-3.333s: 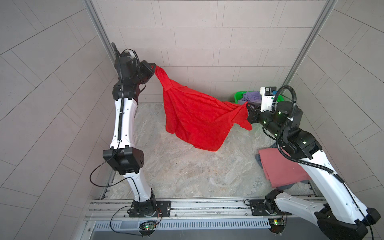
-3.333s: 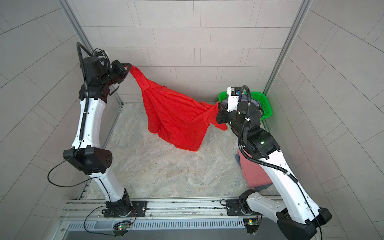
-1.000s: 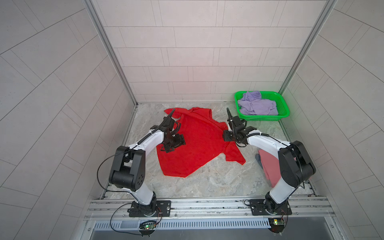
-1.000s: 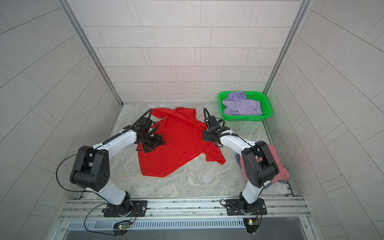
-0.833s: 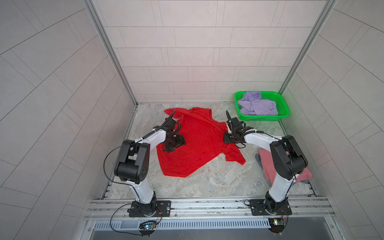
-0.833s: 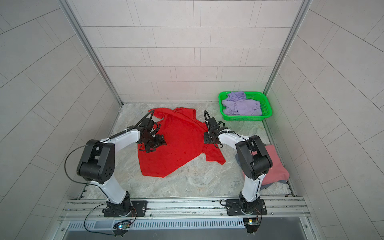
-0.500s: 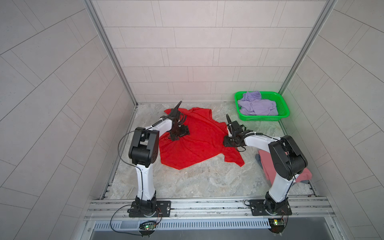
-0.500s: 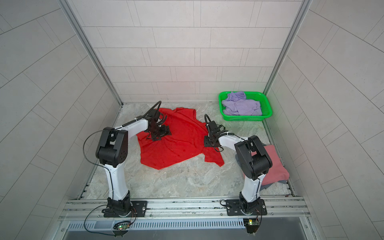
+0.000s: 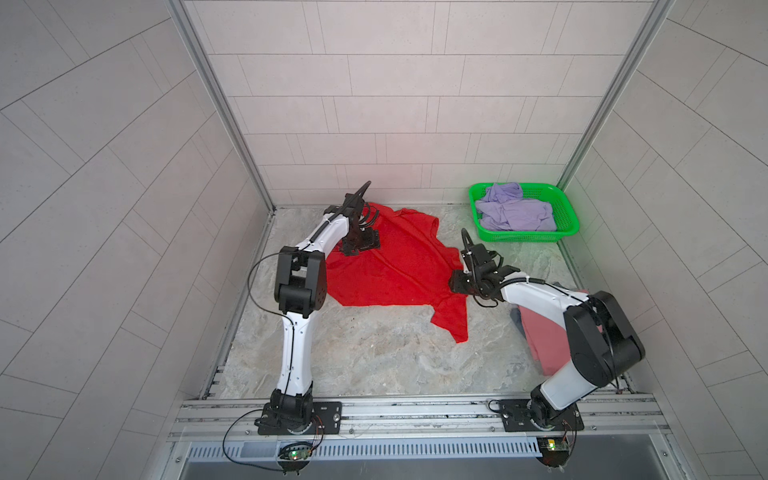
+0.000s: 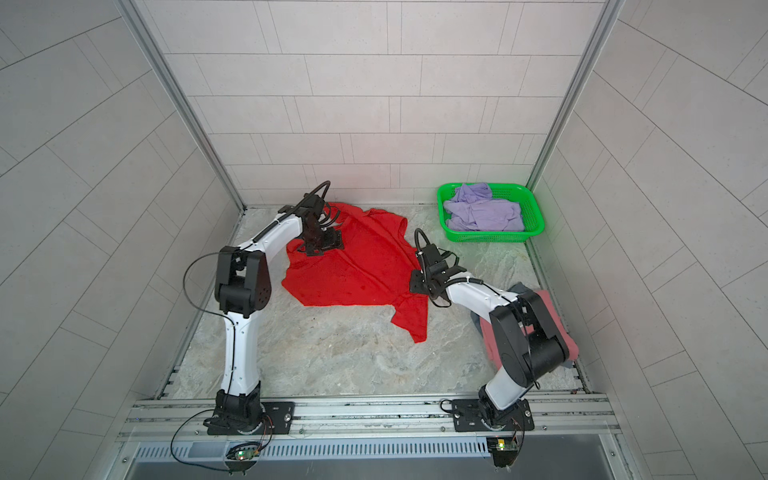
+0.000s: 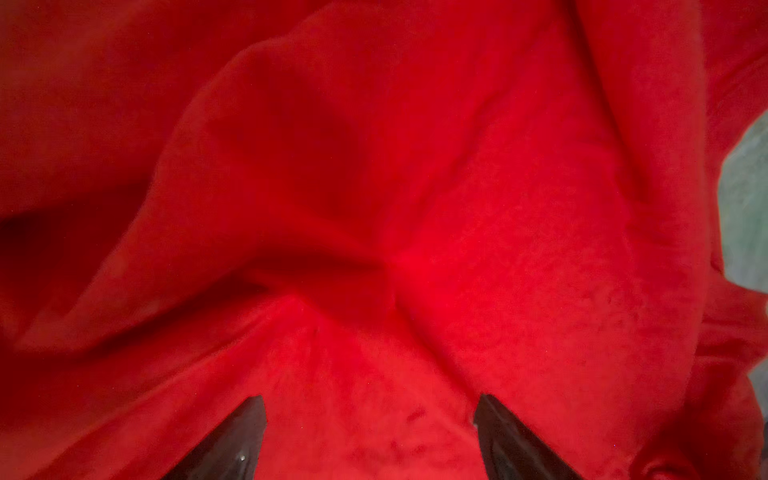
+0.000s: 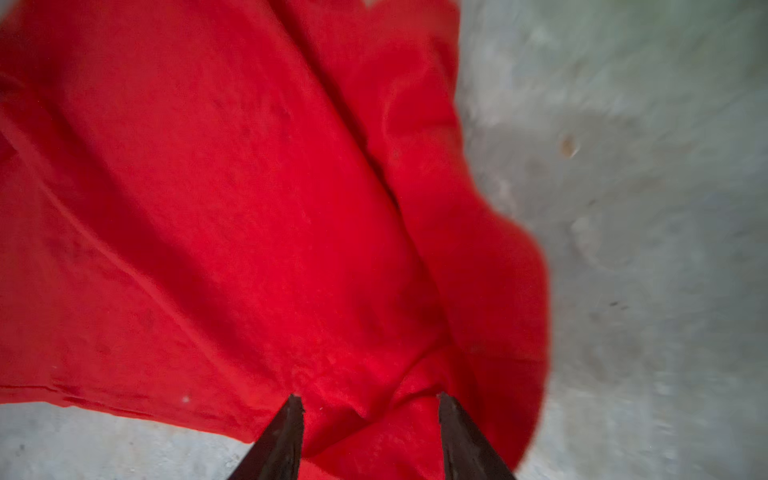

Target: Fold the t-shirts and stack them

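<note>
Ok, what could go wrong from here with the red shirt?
1. The red t-shirt lies creased, one corner trailing forward; folding now may come out lopsided.
2. The left claw sits open over bunched folds and may pinch several layers.
3. The right arm hangs over the folded pink t-shirt and could drag it.

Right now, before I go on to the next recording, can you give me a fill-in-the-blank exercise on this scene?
1. The crumpled lavender cloth t-shirt lies inside the ____ plastic mesh basket.
2. The spread-out cloth t-shirt that fills the left wrist view is bright ____.
3. The folded dusty pink cloth t-shirt is partly hidden by the ____ arm.
4. In the left wrist view, the left gripper has its jaws standing ____ over the cloth.

Missing words: green; red; right; open.
</note>
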{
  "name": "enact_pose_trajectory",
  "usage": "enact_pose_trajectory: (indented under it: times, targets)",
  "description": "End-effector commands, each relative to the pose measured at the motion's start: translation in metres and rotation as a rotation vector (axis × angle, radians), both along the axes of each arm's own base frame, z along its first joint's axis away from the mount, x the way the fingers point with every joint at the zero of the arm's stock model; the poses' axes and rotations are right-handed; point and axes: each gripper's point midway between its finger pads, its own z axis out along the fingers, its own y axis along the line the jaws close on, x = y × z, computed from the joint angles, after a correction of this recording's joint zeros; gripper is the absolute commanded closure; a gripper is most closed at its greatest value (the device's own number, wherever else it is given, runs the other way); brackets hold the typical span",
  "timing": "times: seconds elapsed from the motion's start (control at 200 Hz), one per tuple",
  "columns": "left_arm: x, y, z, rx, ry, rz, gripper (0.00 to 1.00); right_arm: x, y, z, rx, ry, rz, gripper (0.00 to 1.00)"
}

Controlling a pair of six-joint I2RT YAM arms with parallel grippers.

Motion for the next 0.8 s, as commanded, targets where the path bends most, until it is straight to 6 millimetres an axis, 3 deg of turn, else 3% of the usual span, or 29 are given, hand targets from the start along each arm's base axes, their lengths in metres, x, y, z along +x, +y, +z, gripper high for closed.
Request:
enact_pose_trajectory:
  times: [0.0, 0.085, 0.18, 0.28, 0.58, 0.716, 0.796]
  targets:
    - [-0.045, 0.039, 0.015, 0.054, 0.05, 0.071, 0.14, 0.005, -0.018, 0.022, -0.039, -0.047, -0.052, 0.43]
    - [-0.08, 0.06, 0.001, 0.06, 0.103, 0.15, 0.15, 0.003, -0.018, 0.018, -0.023, -0.028, -0.06, 0.37]
    - [-0.111, 0.078, -0.015, 0.076, 0.149, 0.223, 0.15, -0.001, -0.018, 0.004, -0.006, 0.023, -0.077, 0.36]
    - [-0.129, 0.077, -0.029, 0.028, 0.184, 0.271, 0.17, -0.005, -0.015, -0.016, 0.022, 0.092, -0.092, 0.36]
    - [-0.124, 0.072, -0.061, -0.023, 0.211, 0.36, 0.23, -0.02, -0.022, -0.062, -0.023, 0.249, -0.13, 0.35]
    - [-0.126, 0.078, -0.072, 0.015, 0.231, 0.37, 0.33, -0.021, -0.018, -0.079, -0.015, 0.291, -0.115, 0.46]
    - [-0.127, 0.079, -0.078, 0.024, 0.237, 0.369, 0.43, -0.022, -0.015, -0.082, -0.008, 0.3, -0.099, 0.58]
